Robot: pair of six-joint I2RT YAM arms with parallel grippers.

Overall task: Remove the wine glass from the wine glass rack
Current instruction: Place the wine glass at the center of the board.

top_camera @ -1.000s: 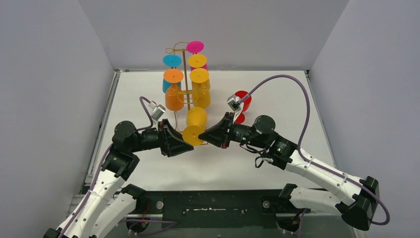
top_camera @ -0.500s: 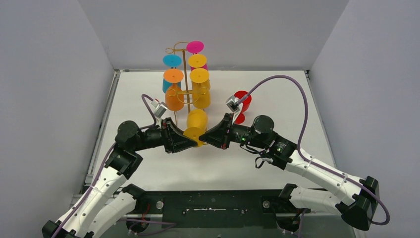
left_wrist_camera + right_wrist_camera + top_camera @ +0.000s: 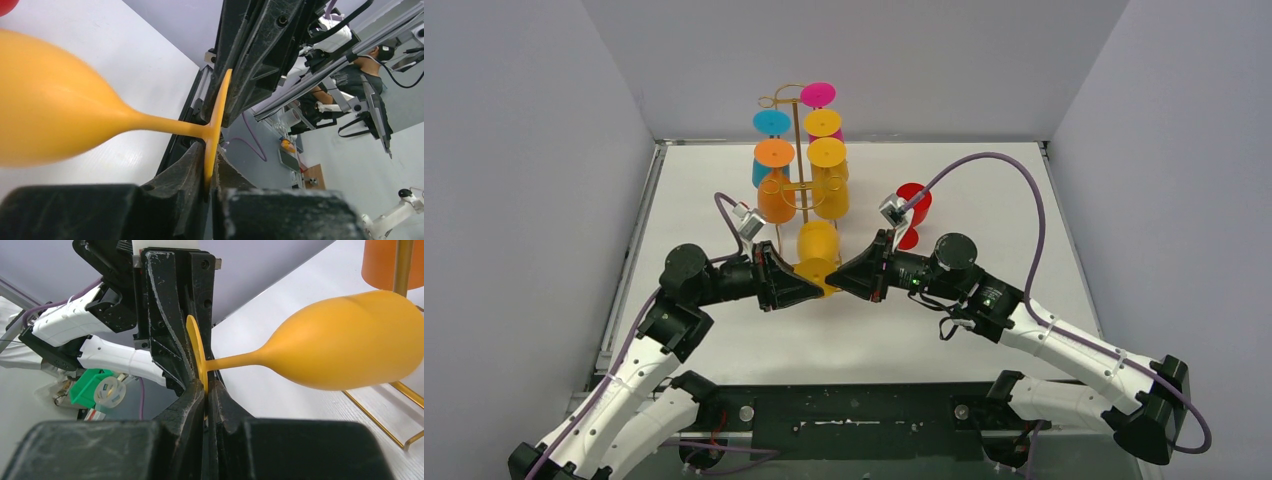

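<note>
left side: black two-finger left gripper [image 3: 209,175] reaches in toward centre. its jaws are drawn in tight on the lower edge of the foot disc of the opaque yellow-orange wine glass [image 3: 817,245], with the disc's rim wedged between the two fingers.

centre: wine glass lies on its side with the stem level. the foot disc stands on edge, facing the near edge of the white table [image 3: 984,180], and the bowl points away, toward the thin gold wire wine glass rack [image 3: 797,150]. the bowl is low, just in front of the rack's post and over its looped base wire; cannot tell whether it touches the wire. the glass sits between the two gripper tips, which meet nose to nose at the foot. the rack carries other glasses hung upside down: pink, blue, orange and yellow.

right side: black two-finger right gripper [image 3: 205,400] is closed on the same foot disc, pinching its lower edge from the opposite side. a red glass [image 3: 914,200] stands upright on the table right of the rack, apart from it, partly hidden by the right wrist camera.
</note>
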